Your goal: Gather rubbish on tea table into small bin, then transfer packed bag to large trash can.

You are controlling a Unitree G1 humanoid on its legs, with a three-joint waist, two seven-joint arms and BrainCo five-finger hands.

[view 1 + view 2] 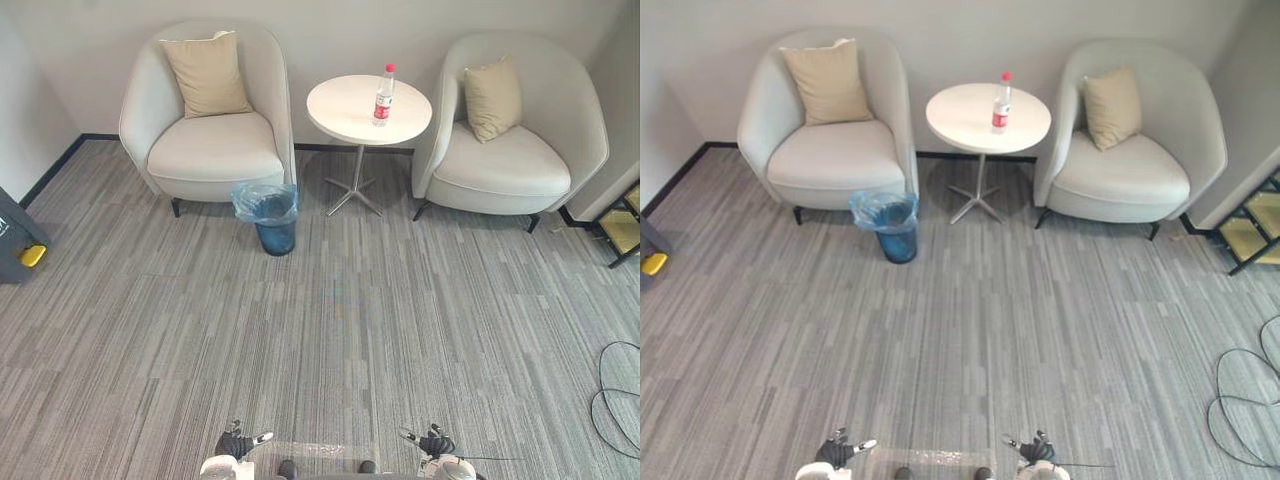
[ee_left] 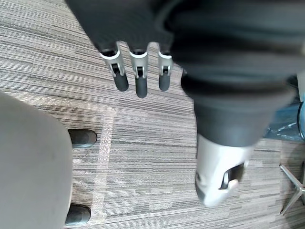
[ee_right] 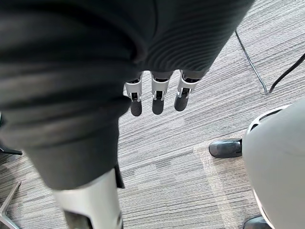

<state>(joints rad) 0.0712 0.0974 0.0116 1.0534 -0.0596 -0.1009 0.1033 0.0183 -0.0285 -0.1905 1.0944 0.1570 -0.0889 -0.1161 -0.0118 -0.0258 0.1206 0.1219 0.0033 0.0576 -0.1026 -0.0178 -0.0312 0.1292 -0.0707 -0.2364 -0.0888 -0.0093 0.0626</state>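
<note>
So here's the scene: a round white pedestal desk (image 1: 352,115) sits against the back wall, and the only thing on it is a clear plastic bottle with a red cap and red label (image 1: 383,97). The bottle stands upright, a bit right of the desk's middle. On the grey striped carpet (image 1: 340,330), left of the desk's metal foot and a little nearer the robot, is the small dark blue bin lined with a pale blue plastic bag (image 1: 270,216), with the bag's rim folded over the top. I can't make out anything inside it from up here. A cream tub armchair with a tan cushion (image 1: 210,140) is on the desk's left, with the bin just beside its front corner. A matching cream armchair with its own tan cushion (image 1: 515,150) is on the desk's right. Both hands are well apart from the desk, low over the carpet on the robot's side of the room. The left hand (image 2: 137,71) hangs with its fingers straight and relaxed, grasping nothing, just carpet past them. The right hand (image 3: 157,95) is the same, fingers straight down, released and empty. So the bottle is on the desk, untouched, and not in the bin.
</note>
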